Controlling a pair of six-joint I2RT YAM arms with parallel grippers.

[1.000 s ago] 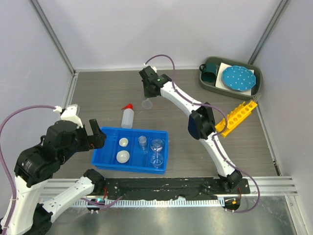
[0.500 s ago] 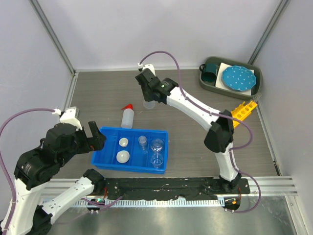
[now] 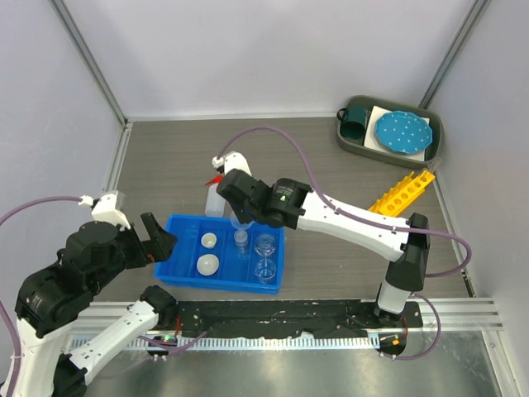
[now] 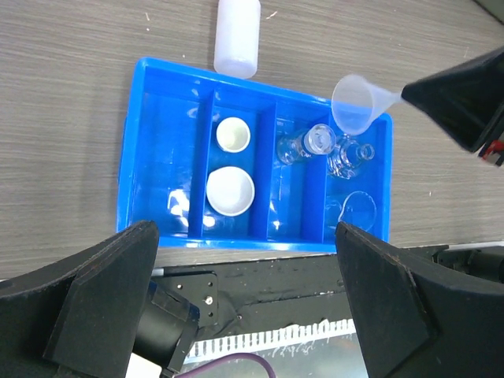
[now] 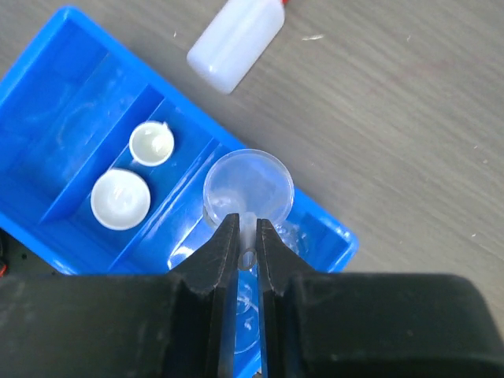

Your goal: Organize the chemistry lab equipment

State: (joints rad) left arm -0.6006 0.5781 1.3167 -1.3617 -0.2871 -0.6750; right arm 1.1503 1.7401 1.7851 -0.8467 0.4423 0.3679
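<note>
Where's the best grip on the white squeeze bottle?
Mid-body of the squeeze bottle, from above, fingers across its width. It appears to lie on its side just beyond the blue tray, red nozzle pointing away; the body is straight-sided, the nozzle thin and tapered.

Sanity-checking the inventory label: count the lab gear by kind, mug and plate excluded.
White round dishes: 2
Clear glass vessels: 3
Funnel: 1
Squeeze bottle: 1
Yellow rack: 1
Total: 8
</note>
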